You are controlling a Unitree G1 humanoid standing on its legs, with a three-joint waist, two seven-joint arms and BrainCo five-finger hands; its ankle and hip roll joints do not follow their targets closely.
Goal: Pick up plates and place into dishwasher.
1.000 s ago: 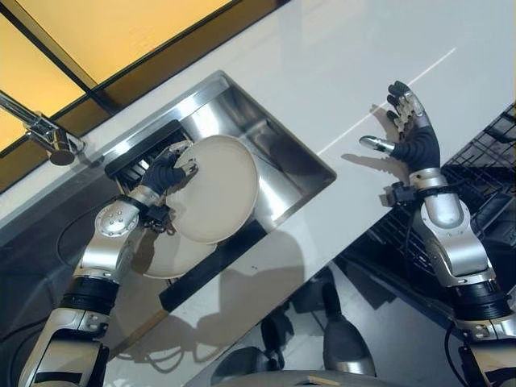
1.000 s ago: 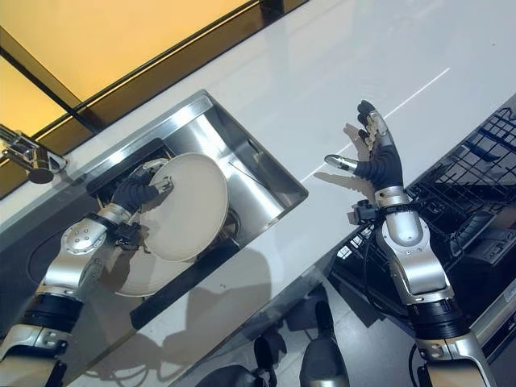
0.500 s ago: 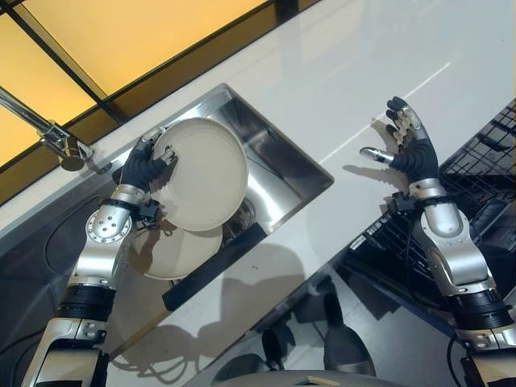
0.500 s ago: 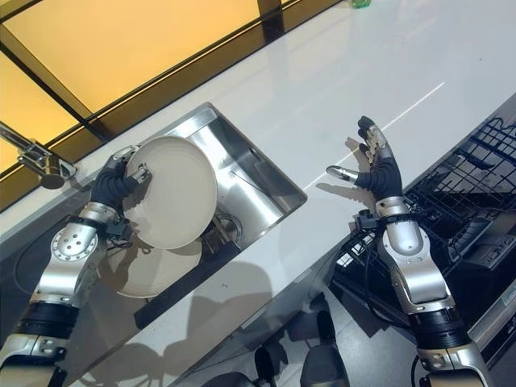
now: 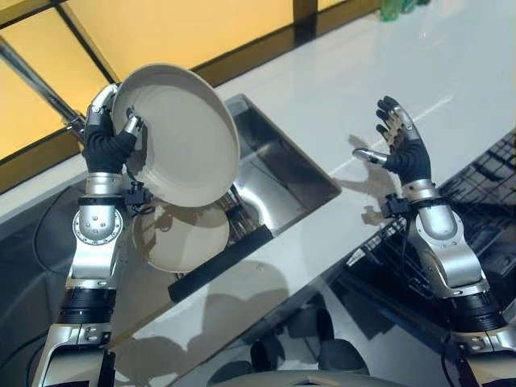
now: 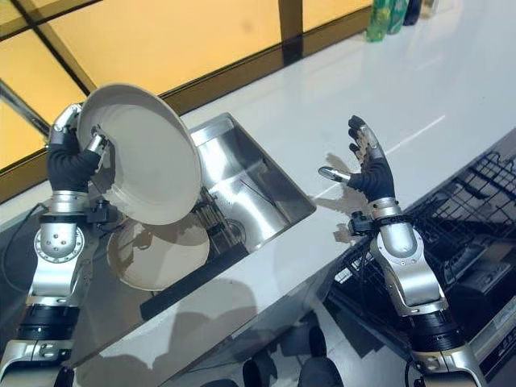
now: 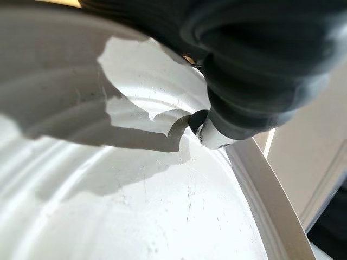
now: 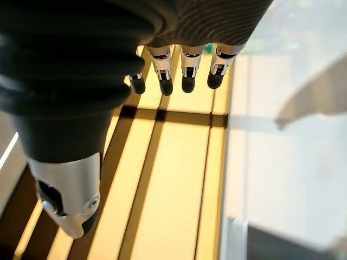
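My left hand (image 5: 106,139) grips the rim of a cream plate (image 5: 177,137), holding it tilted high above the left end of the steel sink (image 5: 282,173); its thumb (image 7: 214,132) presses on the plate's inner face (image 7: 135,206). A second cream plate (image 5: 179,240) lies in the sink below it. My right hand (image 5: 401,145) is raised over the white counter (image 5: 339,89) with fingers (image 8: 187,70) spread, holding nothing. The black dishwasher rack (image 6: 468,226) sits at the right, below the counter edge.
A chrome tap (image 5: 32,81) slants in behind the held plate. A black strip (image 5: 222,258) lies along the sink's near edge. Green bottles (image 6: 383,18) stand at the counter's far end. Amber window panes (image 6: 161,36) run behind the counter.
My left hand has lifted the plate up out of the sink, well above the counter. The right hand stayed raised and spread. The camera has shifted.
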